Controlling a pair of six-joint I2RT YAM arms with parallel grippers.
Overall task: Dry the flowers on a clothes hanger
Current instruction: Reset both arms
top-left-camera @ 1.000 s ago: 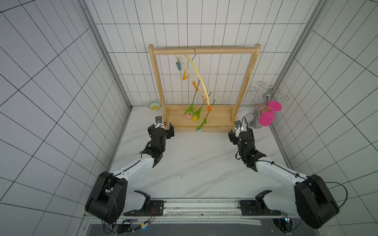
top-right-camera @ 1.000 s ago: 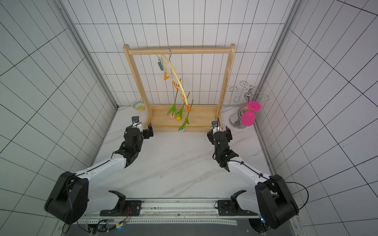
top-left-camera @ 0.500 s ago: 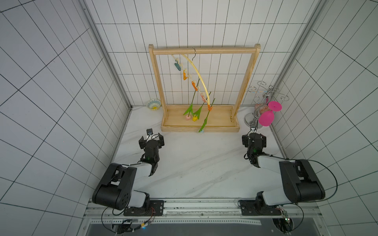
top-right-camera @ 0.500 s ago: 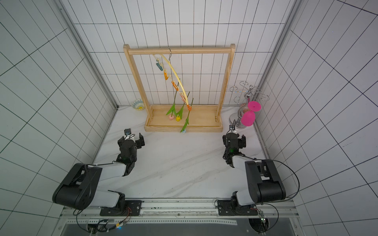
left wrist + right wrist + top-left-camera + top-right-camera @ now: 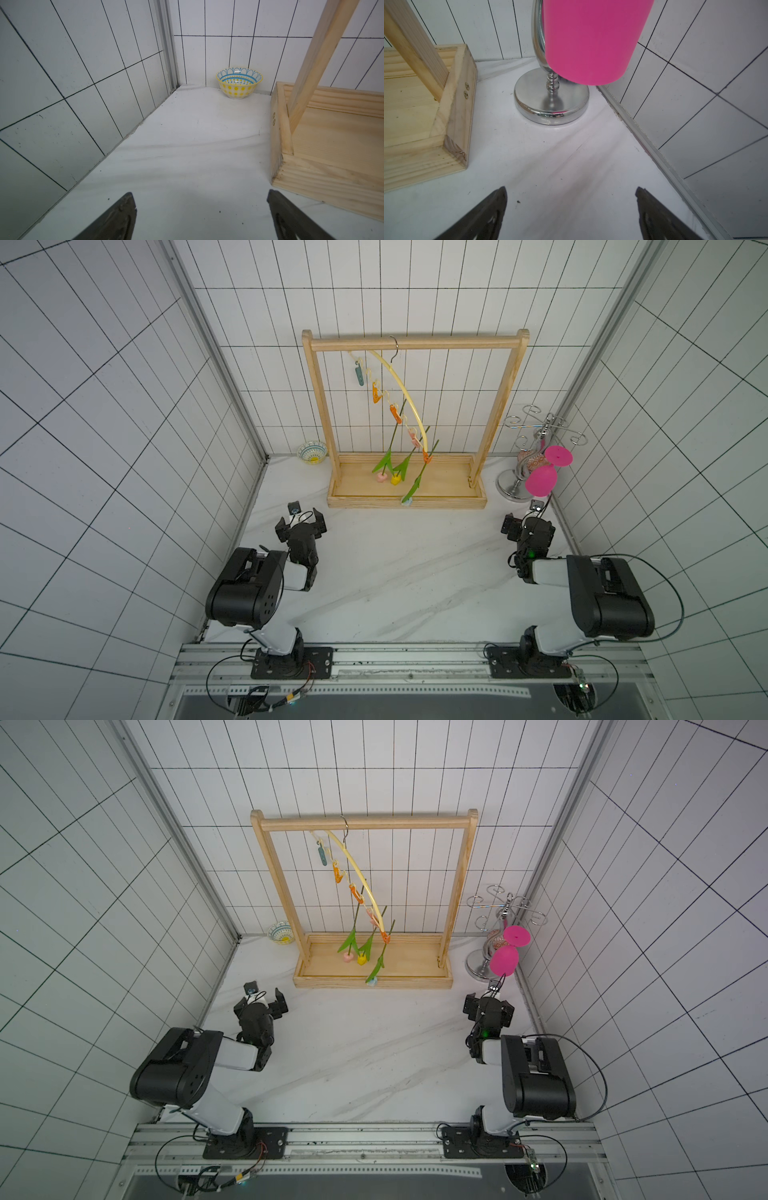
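A staged robot lab cell.
You have white tiled walls (image 5: 415, 302) boxing a marble bench (image 5: 395, 572), arms (image 5: 257, 589) bolted to a rail (image 5: 415, 660).

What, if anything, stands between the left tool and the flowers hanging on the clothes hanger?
Nothing loose does. Only bare table lies between the open left tool and the wooden rack, whose low front rim and left post border the flowers hanging from the clothes hanger.

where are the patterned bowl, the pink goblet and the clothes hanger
patterned bowl (image 5: 236, 90): left wrist view, on its outer wall
pink goblet (image 5: 591, 41): right wrist view, on the side of the cup
clothes hanger (image 5: 402, 384): in a top view, on the middle of the yellow arc
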